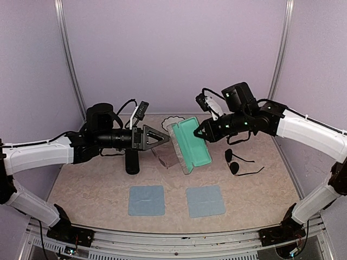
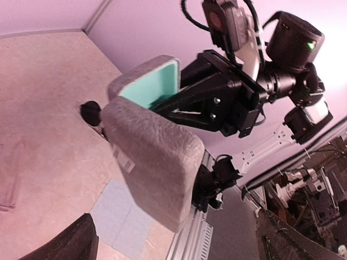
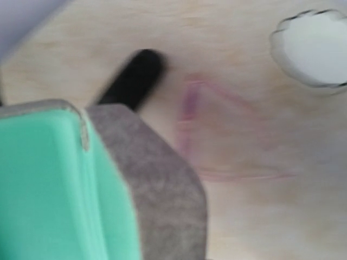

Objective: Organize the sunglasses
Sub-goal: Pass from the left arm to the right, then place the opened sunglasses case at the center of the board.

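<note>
The pale pinkish-clear sunglasses (image 1: 165, 155) lie on the table beside the open grey case with teal lining (image 1: 191, 145); they show blurred in the right wrist view (image 3: 217, 135). The round dark sunglasses (image 1: 237, 162) lie to the case's right. My right gripper (image 1: 200, 131) is closed on the case's far rim; its fingers are hidden in its own blurred view, whose lower left the case (image 3: 157, 189) fills. My left gripper (image 1: 164, 138) hovers at the case's left side, jaws wide apart and empty, with the grey shell (image 2: 152, 162) just ahead of them.
A black oblong glasses case (image 1: 132, 161) stands left of the pink pair. Two blue cloths (image 1: 147, 200) (image 1: 205, 201) lie near the front edge. A white scalloped piece (image 1: 173, 120) lies at the back. Walls close in the back and sides.
</note>
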You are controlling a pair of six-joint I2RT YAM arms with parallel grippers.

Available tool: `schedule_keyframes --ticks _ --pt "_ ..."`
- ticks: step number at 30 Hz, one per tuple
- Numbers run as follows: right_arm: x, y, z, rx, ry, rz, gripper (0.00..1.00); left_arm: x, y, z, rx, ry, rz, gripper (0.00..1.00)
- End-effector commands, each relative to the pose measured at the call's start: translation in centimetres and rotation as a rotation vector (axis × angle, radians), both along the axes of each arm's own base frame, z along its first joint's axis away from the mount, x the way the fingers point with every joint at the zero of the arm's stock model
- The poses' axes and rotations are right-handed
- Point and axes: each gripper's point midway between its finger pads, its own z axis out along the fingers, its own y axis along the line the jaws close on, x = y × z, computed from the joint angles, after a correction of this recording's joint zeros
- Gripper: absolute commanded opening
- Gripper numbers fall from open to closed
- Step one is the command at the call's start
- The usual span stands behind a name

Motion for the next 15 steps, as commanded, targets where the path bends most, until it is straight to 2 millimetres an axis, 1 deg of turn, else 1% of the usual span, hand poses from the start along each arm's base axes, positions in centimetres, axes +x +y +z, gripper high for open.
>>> schedule_keyframes --ticks 1,5,8,11,14,15 --pt "3.2 -3.8 -0.8 -0.333 -0.202 -0.069 0.00 3.2 4.5 0.3 0.088 -0.020 0.221 0.99" --pt "5.1 -5.0 -0.7 -0.516 -0.356 -0.036 0.00 4.9 8.8 1.0 0.113 -0.025 0.365 0.99" --pt "6.2 -5.0 -0.8 -0.620 -0.461 0.022 0.00 6.1 11.9 1.1 0.141 -0.013 0.470 0.99" --pt "6.8 -4.5 -1.3 -0.706 -0.553 0.107 0.00 6.9 14.5 1.1 0.165 -0.001 0.557 0.99" --pt "7.7 -4.6 -2.4 -0.822 -0.608 0.157 0.00 7.3 16.3 1.2 0.175 0.007 0.606 0.99" --pt "8.1 -4.7 -3.1 -0.864 -0.613 0.168 0.00 7.4 16.7 1.1 0.180 0.010 0.617 0.99"
